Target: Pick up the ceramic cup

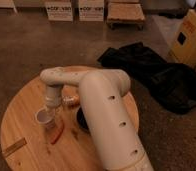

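Note:
The ceramic cup (43, 117), small and pale with a round rim, stands upright on the left part of the round wooden table (21, 107). My gripper (52, 114) hangs at a slant from the white wrist, right at the cup's right side and over its rim. The wrist hides where the gripper meets the cup. A small orange-and-white object (70, 101) lies just right of the wrist. A dark round bowl (81, 120) is mostly hidden behind my thick white forearm.
A thin red-orange object (56, 134) lies in front of the cup. A small wooden block (13, 147) sits near the table's front left edge. A black cloth (156, 70) lies on the floor to the right. A yellow cabinet (190, 36) and boxes (59, 10) stand at the back.

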### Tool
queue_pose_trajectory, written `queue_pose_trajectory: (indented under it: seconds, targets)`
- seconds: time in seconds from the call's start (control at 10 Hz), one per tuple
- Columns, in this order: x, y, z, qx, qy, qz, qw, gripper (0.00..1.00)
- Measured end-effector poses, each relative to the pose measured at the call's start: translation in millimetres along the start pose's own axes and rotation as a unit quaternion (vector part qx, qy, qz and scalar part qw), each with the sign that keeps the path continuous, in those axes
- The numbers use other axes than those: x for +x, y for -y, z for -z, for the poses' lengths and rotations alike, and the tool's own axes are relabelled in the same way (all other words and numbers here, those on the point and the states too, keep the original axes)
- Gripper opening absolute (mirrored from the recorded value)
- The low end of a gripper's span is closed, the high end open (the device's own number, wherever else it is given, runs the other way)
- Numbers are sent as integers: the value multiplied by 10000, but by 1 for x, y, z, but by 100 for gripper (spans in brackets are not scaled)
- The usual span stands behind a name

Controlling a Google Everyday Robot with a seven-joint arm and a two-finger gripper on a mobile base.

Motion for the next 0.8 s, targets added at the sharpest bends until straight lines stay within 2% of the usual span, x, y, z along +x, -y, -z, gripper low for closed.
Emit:
queue_pose_trajectory:
  seconds: [0.1,0.3,0.4,0.5,0.6,0.8]
  targets:
    - [1,0,2,-12,37,-45,10000,0]
    - [5,-3,20,-126,7,-548,9984,0]
    - [12,-2,42,-289,62,-850,9959,0]
    - [18,-5,58,-310,138,-1004,9944,0]
    - [22,-9,67,-273,170,-1090,9935,0]
    - [40,-24,107,-54,398,-1378,9897,0]
